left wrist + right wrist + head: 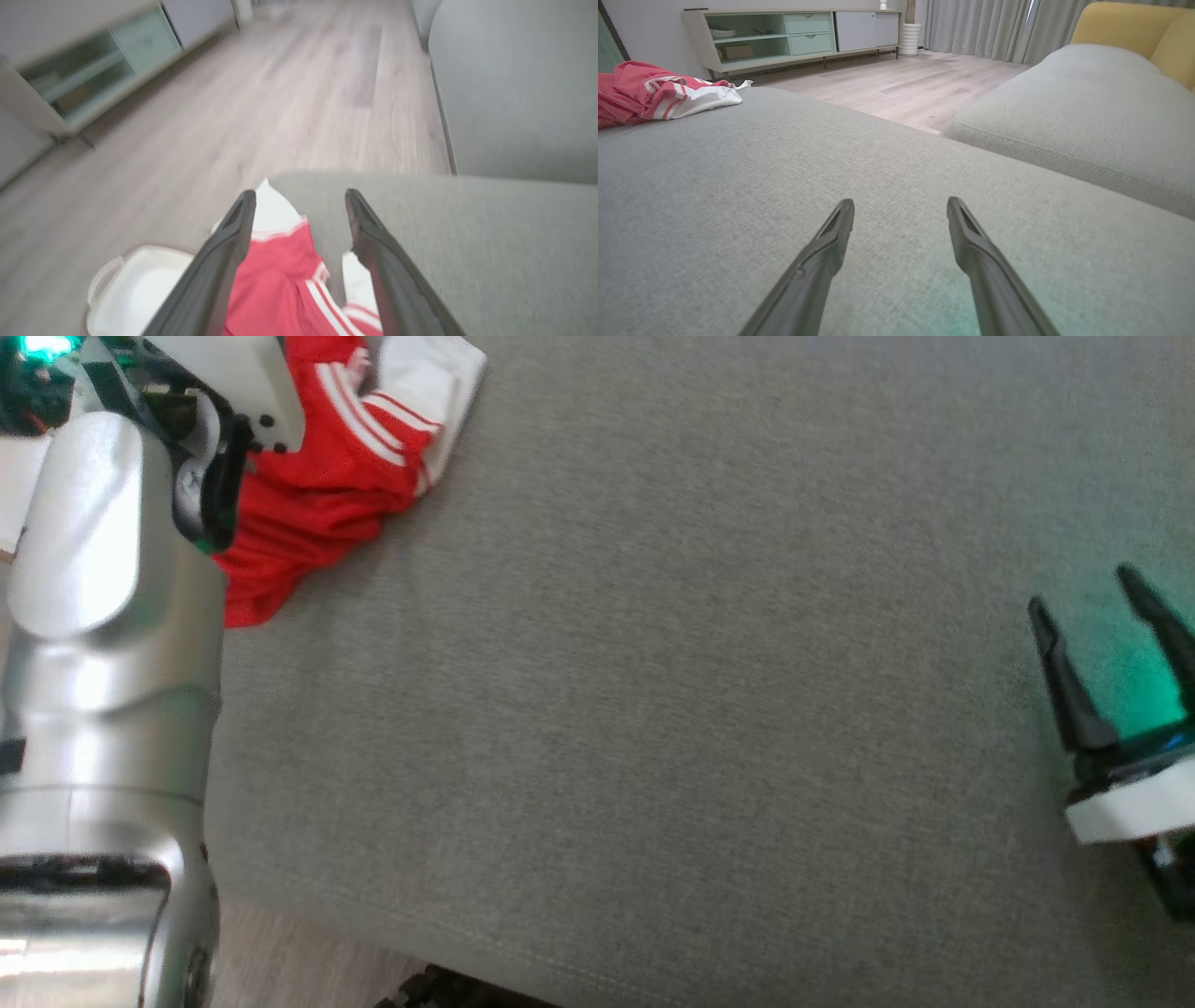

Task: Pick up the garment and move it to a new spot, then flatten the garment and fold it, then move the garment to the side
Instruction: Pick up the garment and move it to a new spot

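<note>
A red garment (317,495) with white stripes and white panels lies crumpled at the far left corner of the grey cushion (653,709). My silver left arm (103,616) reaches up the left side, its wrist over the garment. In the left wrist view, my left gripper (300,196) is open just above the garment (275,280), which lies between and below the fingers with nothing gripped. My right gripper (1081,590) hovers open over bare cushion at the right, far from the garment. In the right wrist view, that gripper (901,202) is empty and the garment (654,91) sits at the far left.
A white bin (135,289) stands on the wooden floor (280,93) beside the cushion's corner. A grey sofa seat (1064,107) lies beyond a gap in the floor. A low cabinet (784,37) lines the wall. The cushion's front edge (420,933) runs along the bottom.
</note>
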### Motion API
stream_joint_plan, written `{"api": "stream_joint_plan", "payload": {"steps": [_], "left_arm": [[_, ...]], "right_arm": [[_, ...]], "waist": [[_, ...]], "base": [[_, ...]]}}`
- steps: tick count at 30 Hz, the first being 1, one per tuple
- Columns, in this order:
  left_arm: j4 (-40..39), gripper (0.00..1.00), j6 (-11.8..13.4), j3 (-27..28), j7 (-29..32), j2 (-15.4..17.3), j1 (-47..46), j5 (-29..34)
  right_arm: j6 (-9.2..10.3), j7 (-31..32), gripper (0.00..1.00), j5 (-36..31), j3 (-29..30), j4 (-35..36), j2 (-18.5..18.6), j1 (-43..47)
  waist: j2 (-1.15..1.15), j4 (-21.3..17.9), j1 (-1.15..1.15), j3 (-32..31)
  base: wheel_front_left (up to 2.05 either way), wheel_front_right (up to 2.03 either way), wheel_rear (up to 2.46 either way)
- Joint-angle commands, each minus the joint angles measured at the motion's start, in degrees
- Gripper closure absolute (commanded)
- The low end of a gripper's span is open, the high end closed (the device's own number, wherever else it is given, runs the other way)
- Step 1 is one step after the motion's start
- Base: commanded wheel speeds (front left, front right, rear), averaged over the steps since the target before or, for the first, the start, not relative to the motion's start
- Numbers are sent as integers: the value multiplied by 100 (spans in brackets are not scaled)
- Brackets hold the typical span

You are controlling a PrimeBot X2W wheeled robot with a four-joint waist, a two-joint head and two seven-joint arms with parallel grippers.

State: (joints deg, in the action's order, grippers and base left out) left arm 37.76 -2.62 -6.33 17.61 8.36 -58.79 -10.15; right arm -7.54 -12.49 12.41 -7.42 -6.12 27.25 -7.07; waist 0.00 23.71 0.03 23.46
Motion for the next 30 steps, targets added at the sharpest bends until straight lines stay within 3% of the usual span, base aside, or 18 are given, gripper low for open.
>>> {"api": "stream_joint_plan", "payload": {"steps": [1,6,11,12,13,14,21,30], "left_arm": [[-48,0,-15,215,99,266,-173,-58],[1369,0,66,384,747,357,-546,-289],[2315,0,192,536,587,352,-507,-469],[2423,15,196,544,514,358,-493,-483],[2514,75,202,558,405,400,-493,-491],[2597,100,196,566,296,433,-499,-499],[2688,100,114,542,-912,560,-854,-483],[2581,100,-352,25,-1877,509,-1277,-232]], "right_arm": [[5,14,0,37,-84,224,172,-36],[5,208,0,111,-29,629,409,-90],[5,322,0,104,181,927,435,-17],[5,327,0,92,217,950,427,15],[5,332,0,81,235,977,419,39],[5,339,0,71,247,999,411,54],[5,246,0,33,213,892,233,106],[5,-93,0,192,-337,189,-439,46]], "waist": [[0,-231,-3,255],[0,-458,-3,504],[0,-600,-3,725],[0,-602,-3,738],[0,-611,-3,753],[0,-620,-3,760],[0,-624,-3,384],[0,-989,-3,-1143]], "base": [[0,0,0],[0,0,0],[0,0,0],[0,0,0],[0,0,0],[0,0,0],[0,0,0],[0,0,0]]}}
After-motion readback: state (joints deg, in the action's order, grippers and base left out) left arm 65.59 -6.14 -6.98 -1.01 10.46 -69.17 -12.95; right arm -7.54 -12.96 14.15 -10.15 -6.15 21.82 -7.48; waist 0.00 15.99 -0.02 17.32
